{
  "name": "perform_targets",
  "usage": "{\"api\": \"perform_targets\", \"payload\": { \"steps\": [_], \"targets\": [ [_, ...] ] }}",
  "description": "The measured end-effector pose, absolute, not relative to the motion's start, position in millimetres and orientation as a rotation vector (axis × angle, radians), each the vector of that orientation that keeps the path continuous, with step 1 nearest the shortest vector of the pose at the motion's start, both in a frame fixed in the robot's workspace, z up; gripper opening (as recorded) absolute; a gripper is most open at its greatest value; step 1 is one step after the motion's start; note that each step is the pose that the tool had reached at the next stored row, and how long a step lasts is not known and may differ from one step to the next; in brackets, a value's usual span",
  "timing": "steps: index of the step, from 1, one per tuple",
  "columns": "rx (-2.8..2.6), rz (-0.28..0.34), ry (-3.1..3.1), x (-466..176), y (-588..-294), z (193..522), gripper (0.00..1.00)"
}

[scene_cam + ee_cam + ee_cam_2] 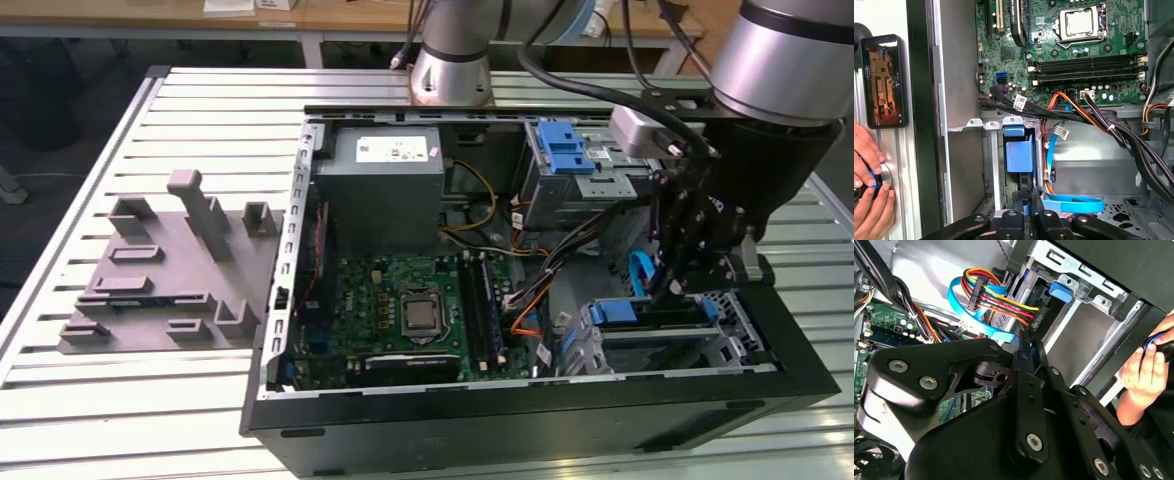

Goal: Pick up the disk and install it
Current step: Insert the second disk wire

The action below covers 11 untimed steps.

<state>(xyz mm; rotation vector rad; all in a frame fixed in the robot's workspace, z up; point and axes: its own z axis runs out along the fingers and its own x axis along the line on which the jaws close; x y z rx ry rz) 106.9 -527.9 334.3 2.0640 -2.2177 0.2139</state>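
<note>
Your black linkage gripper [1028, 199] has its fingers [1026, 347] pressed together with nothing between them. Just beyond the fingertips, the flat disk in its blue plastic carrier bracket [1019, 155] sits seated in the metal drive cage [727, 345] of the open black computer case [534, 410].

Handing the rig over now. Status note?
Gripper: shut, down inside the open PC case, right at the disk's blue carrier; can't tell whether it grips it.
Disk: standing in the lower drive bay, at the exterior view's right.
Done: disk picked up and brought into the bay.
Left: full seating not confirmed.
Note: a person's hand is on a knob beside the case.
</note>
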Motion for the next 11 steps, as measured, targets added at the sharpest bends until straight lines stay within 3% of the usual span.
{"api": "perform_targets", "payload": {
  "steps": [11],
  "targets": [
    [2.067, 0.208, -2.221, 108.1, -528.7, 333.6, 0.19]
  ]
}}
